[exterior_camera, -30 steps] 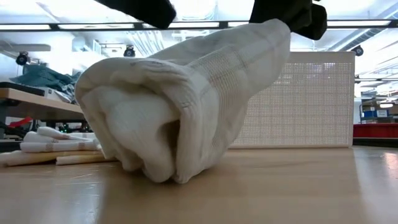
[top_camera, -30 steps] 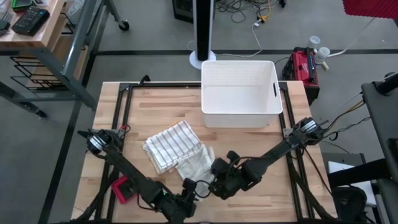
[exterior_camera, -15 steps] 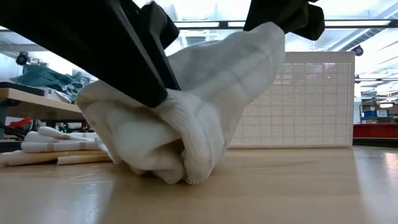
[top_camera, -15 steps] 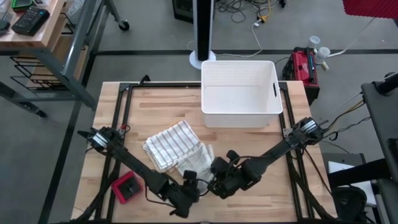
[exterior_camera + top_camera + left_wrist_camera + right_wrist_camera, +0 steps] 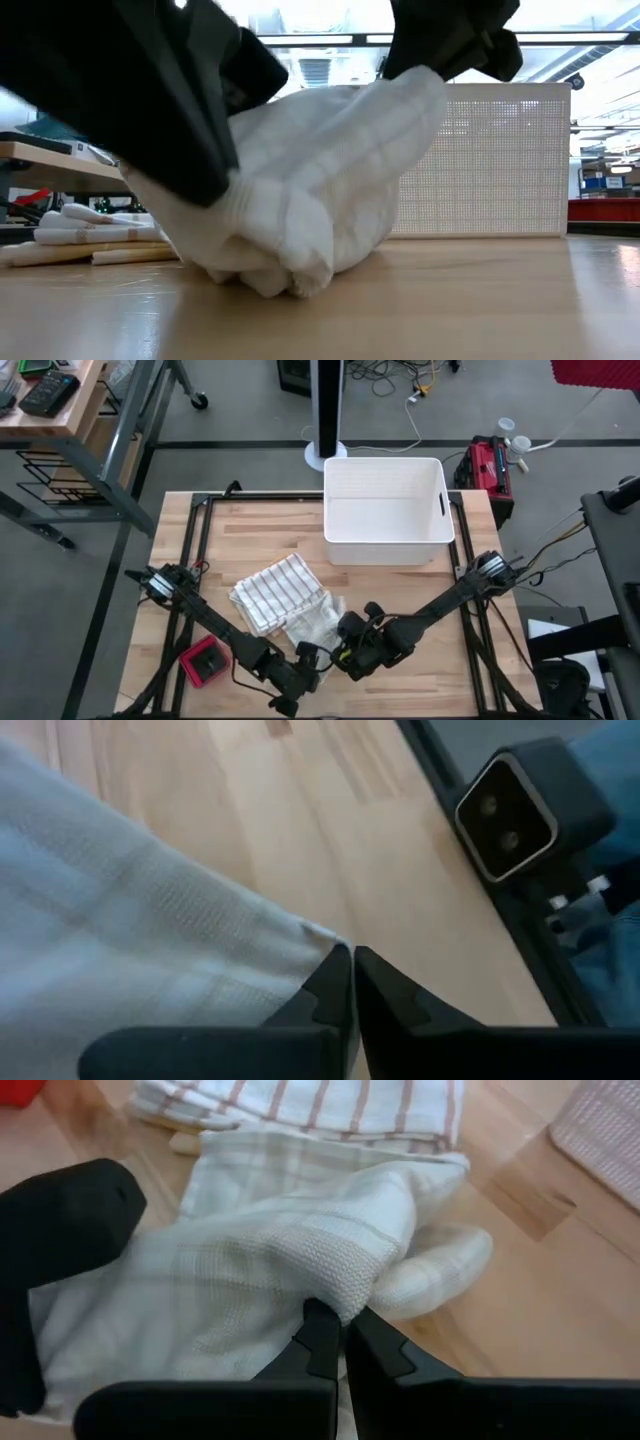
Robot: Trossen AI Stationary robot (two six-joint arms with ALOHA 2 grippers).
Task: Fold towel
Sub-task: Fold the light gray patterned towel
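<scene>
- Left arm reaches in from the left side toward the front middle of the surface; left end effector (image 5: 305, 663) sits low, fingers pressed together, pinching a corner of the white towel (image 5: 312, 622).
- Right arm extends from the right side; right end effector (image 5: 345, 650) just beside the left one, fingers clamped on a towel fold.

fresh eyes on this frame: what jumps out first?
Both dark hands pinch the same crumpled white waffle-weave towel near the table's front edge: the left hand is shut on a corner, the right hand on a raised fold. Just behind it lies a folded striped towel on the light wooden table. An empty white plastic bin stands at the far edge.
</scene>
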